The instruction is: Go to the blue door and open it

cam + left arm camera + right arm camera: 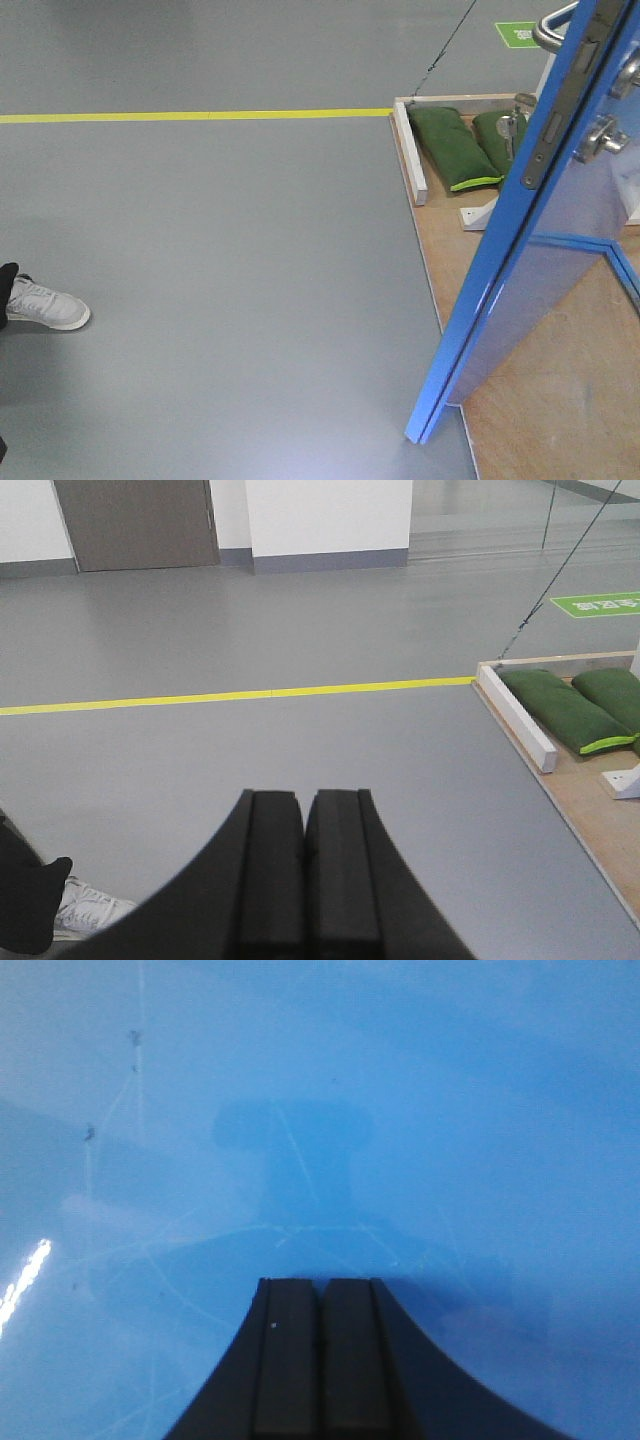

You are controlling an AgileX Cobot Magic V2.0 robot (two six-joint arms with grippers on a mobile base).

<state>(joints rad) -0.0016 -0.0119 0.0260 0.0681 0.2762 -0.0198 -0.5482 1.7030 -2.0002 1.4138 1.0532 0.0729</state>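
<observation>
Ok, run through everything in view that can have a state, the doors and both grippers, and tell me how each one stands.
blue door: open, latch edge exposed.
left gripper: shut, empty.
right gripper: shut, empty, close up to the blue door's face.
grey door: closed, in the far wall.

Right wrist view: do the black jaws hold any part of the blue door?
Nothing is held. The right gripper has its jaws shut, empty, facing the glossy blue door panel.

Grey floor (220, 300) crossed by a yellow line (190, 115) — white walls (330, 515) behind, green sandbags (450, 150) on a plywood platform (560, 400).
</observation>
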